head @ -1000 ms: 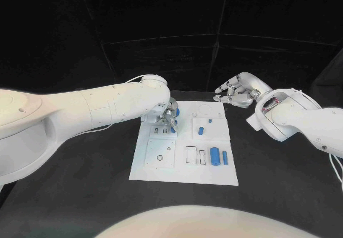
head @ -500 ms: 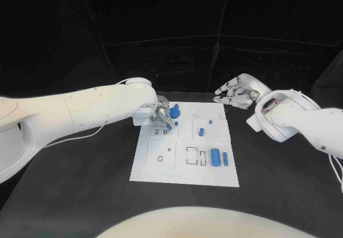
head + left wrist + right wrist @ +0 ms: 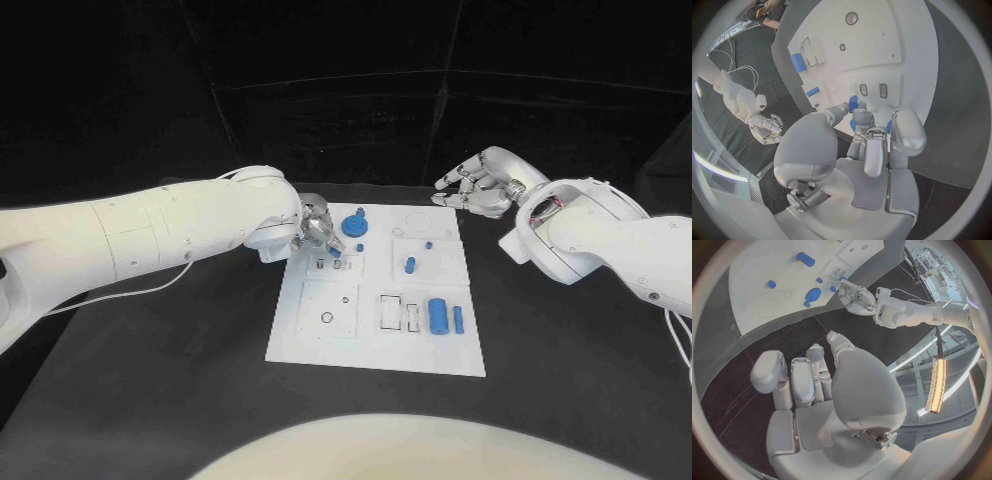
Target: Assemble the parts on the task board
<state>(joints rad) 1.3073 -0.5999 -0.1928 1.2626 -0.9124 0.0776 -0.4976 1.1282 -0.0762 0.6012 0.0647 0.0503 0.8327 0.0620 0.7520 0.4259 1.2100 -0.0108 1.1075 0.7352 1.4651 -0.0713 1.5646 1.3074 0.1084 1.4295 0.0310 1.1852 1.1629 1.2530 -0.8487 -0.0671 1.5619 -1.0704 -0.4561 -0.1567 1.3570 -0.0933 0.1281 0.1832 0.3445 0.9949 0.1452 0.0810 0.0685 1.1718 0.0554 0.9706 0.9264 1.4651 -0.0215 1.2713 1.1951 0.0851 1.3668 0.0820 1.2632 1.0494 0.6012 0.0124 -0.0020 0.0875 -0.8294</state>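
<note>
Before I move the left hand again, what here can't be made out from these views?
- Left hand grip, head view: the fingers cover the spot, so whether it holds a blue part is unclear.
- Same spot, left wrist view: the blue piece shows plainly between the thumb and fingertip.
- Small slots on the board, head view: too small to tell filled from empty.
- Right hand: nothing seen in it; the palm faces away in the head view.
</note>
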